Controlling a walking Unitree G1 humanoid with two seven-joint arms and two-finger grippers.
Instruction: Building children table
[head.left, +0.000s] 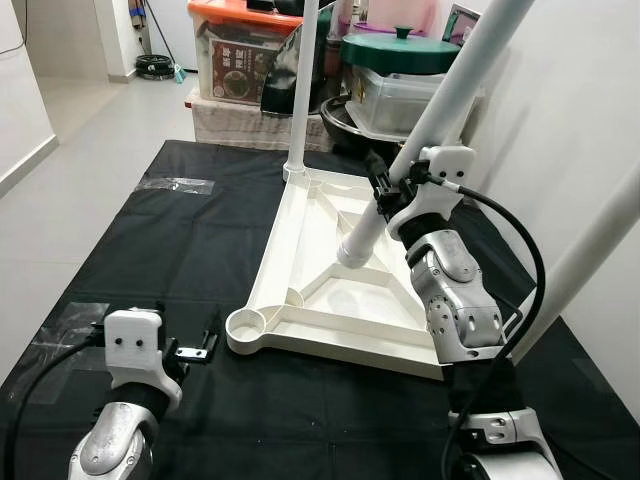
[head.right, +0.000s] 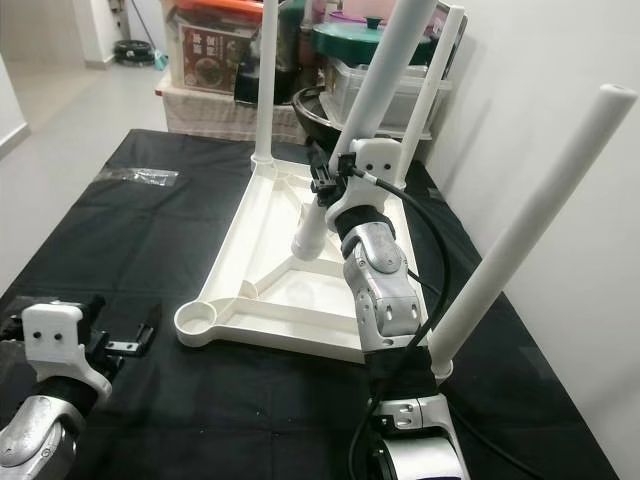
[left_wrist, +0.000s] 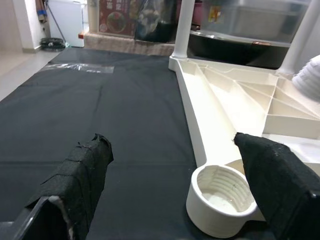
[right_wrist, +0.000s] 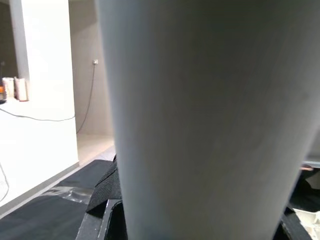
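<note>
The upturned white tabletop (head.left: 340, 290) is laid on the black cloth (head.left: 150, 250). A loose table leg (head.left: 455, 90) is clamped by the right gripper (head.left: 385, 195) at 12 o'clock of the tabletop's centre. The left gripper (left_wrist: 175, 170), fingers spread, is held at the empty corner socket (left_wrist: 220, 197), at 7 o'clock.

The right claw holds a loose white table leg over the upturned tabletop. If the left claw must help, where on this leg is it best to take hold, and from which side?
Probably the lower shaft of the loose leg, below the right claw, coming from the robot's left. The tube is round, plain and tilted, so fingers can close across it there. The left claw waits open near the empty corner socket of the tabletop.
</note>
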